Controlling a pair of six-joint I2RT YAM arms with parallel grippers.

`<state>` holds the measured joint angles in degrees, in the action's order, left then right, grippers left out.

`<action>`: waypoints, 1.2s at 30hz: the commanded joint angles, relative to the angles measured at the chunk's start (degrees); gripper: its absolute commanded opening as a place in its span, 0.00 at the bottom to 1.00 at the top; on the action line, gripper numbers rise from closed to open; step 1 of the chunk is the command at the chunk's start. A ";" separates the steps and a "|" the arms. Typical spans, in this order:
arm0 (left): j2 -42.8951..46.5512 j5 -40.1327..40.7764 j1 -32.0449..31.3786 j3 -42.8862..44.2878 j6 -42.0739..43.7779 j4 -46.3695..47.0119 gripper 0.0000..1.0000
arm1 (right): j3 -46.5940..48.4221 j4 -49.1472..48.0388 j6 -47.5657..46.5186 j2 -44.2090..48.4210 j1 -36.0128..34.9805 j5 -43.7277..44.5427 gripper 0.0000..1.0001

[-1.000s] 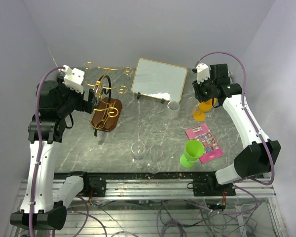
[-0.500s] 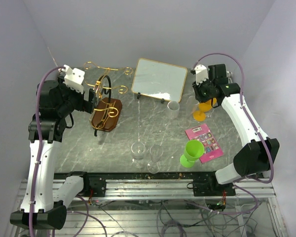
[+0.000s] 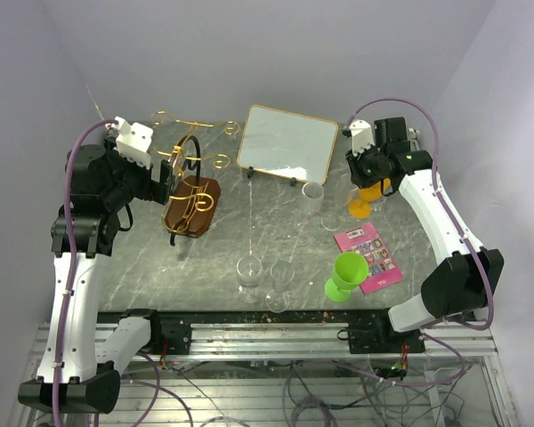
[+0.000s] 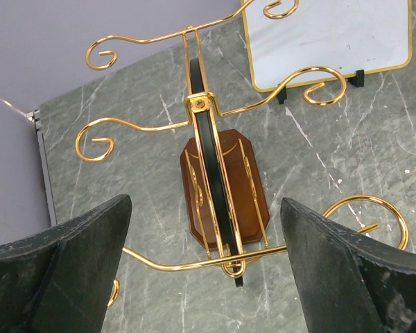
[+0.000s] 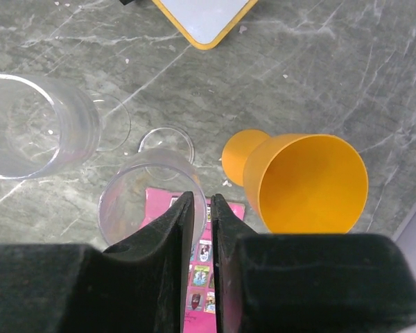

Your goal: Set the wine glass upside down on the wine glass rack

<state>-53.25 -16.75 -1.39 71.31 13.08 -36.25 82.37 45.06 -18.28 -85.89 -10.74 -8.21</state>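
The gold wire wine glass rack stands on its dark-brown base at the left and shows from above in the left wrist view. My left gripper hovers over it, open and empty. My right gripper is closing on the rim of a clear wine glass, which is upright with its foot below the bowl. An orange goblet stands just right of it. A second clear glass stands to the left.
A gold-framed white board stands at the back centre. Two clear wine glasses stand near the front edge. A green goblet and a pink card are at the front right. Walls close both sides.
My right gripper has come down a little, closing on the clear glass. The left arm has not moved.
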 commanded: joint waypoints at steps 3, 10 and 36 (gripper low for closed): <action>-0.14 -1.43 0.51 -0.18 0.27 1.28 1.00 | 0.51 0.85 -0.82 -0.83 -0.28 -0.89 0.10; -0.68 -4.05 0.51 1.33 -0.12 -0.20 0.99 | 4.23 1.42 -1.50 -0.01 -0.32 -1.83 0.00; -9.26 -6.59 0.55 12.40 -15.04 9.64 1.00 | 30.06 -18.78 7.67 -3.96 -1.11 -6.64 0.00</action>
<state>-60.80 -22.24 -1.39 79.07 3.29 -32.60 110.04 34.76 -14.39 -90.70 -11.16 -10.57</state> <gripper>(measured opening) 0.998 0.022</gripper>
